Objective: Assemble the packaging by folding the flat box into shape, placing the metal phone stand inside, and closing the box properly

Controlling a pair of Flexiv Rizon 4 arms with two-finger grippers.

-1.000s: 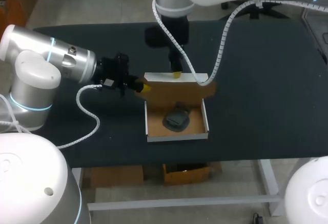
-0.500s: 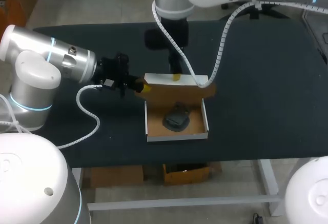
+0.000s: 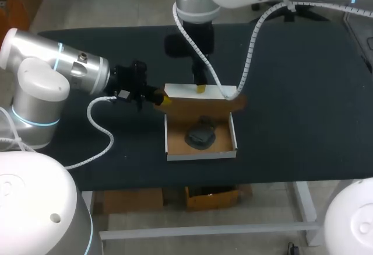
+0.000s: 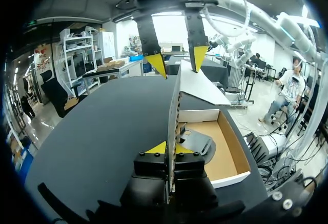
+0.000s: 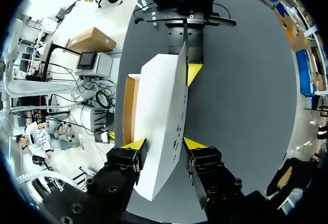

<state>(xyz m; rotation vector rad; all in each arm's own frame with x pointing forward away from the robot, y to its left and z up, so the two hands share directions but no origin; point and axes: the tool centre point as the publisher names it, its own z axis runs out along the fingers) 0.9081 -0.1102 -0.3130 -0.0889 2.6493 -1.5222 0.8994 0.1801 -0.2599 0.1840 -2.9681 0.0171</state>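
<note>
The cardboard box (image 3: 201, 154) lies open mid-table with the dark metal phone stand (image 3: 201, 136) inside its tray. Its lid (image 3: 198, 108) stands up along the far side, brown inside and white outside. My left gripper (image 3: 165, 99) is shut on the lid's left edge; in the left wrist view the lid (image 4: 174, 111) runs edge-on between the left gripper's (image 4: 171, 148) tips, with the stand (image 4: 197, 143) beside it. My right gripper (image 3: 200, 87) hangs over the lid's top edge, open. In the right wrist view the right gripper (image 5: 164, 143) straddles the tilted lid (image 5: 161, 106) loosely.
The black table (image 3: 303, 91) spreads wide on both sides of the box. My right arm's white cable (image 3: 250, 56) loops down close to the lid's right corner. The tray's front wall sits near the table's front edge (image 3: 233, 182).
</note>
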